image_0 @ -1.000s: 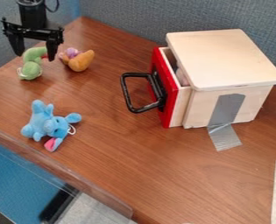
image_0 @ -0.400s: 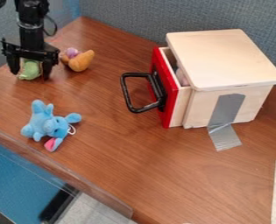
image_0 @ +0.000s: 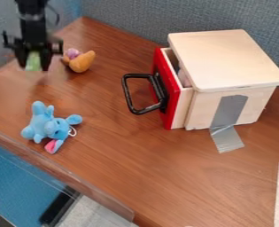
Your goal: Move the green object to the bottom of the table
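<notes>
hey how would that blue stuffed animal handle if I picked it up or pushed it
The blue stuffed animal looks like soft plush, so it would probably squash in the grip and feel light. Its stubby parts stick out in several directions, so a push would likely slide it rather than roll it. The thin white loop might snag.

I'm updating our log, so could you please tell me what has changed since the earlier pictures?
The gripper came down around the green toy, closed on it and has risen with it, apparently lifting it off the table. The blue toy, orange toy and wooden box stayed put.
</notes>
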Tool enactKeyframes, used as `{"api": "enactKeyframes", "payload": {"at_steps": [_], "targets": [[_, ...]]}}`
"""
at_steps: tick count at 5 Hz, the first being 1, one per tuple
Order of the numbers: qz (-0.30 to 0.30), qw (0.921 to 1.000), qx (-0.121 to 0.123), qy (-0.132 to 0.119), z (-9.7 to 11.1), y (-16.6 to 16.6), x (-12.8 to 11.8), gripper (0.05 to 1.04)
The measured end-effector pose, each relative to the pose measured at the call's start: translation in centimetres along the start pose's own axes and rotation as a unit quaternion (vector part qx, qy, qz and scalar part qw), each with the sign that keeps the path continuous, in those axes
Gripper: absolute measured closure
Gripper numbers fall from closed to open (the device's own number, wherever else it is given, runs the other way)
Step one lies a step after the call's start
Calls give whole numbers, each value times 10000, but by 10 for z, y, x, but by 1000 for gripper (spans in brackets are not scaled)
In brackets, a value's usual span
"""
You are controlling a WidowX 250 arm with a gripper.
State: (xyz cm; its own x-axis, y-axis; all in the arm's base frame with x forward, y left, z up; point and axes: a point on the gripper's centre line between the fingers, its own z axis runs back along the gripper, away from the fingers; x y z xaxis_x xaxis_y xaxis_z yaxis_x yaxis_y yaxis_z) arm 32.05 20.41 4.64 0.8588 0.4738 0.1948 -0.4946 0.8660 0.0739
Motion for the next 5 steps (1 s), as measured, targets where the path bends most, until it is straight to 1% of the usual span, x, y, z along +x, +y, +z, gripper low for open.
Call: {"api": "enactKeyframes", "payload": {"at_steps": [1,2,3,4,5], "targets": [[-271,9988,-306,-260,40,-30,-26,592],[-734,9950,-629,-235,56,-59,-70,593],[-1431,9868,-750,-95,57,-90,-114,593],[-2022,9760,-812,50,48,-128,-149,593],[-2493,9648,-817,175,37,-172,-179,593]]}}
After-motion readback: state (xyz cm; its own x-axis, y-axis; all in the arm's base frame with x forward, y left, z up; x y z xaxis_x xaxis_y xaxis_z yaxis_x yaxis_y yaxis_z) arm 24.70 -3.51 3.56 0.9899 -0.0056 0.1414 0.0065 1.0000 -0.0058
